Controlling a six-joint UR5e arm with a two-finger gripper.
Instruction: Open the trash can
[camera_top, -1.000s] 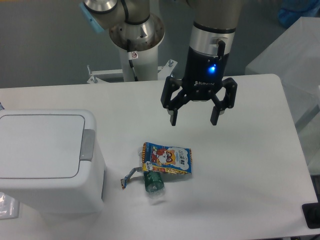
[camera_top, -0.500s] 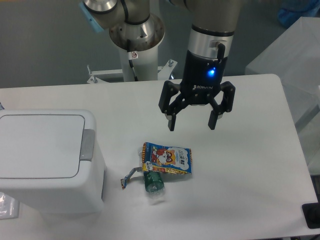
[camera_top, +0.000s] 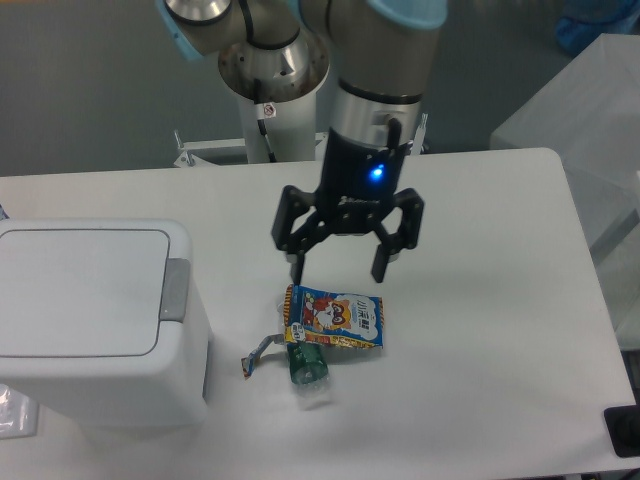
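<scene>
The trash can (camera_top: 95, 320), well off to the claw's left and nearer the camera, looks like stiff, smooth, light plastic with its lid shut. It probably wants a push on the grey tab (camera_top: 176, 289), not a grasp. The claw (camera_top: 339, 266) hangs wide and empty well above a snack packet (camera_top: 334, 317) on the worktop (camera_top: 480, 330).

The white tabletop (camera_top: 480, 330) carries a white trash can (camera_top: 95, 320) (lid shut) at the near left. Near the middle lie a colourful snack packet (camera_top: 334, 317) and, just beside it, a small plastic bottle with a green label (camera_top: 305, 368).
</scene>
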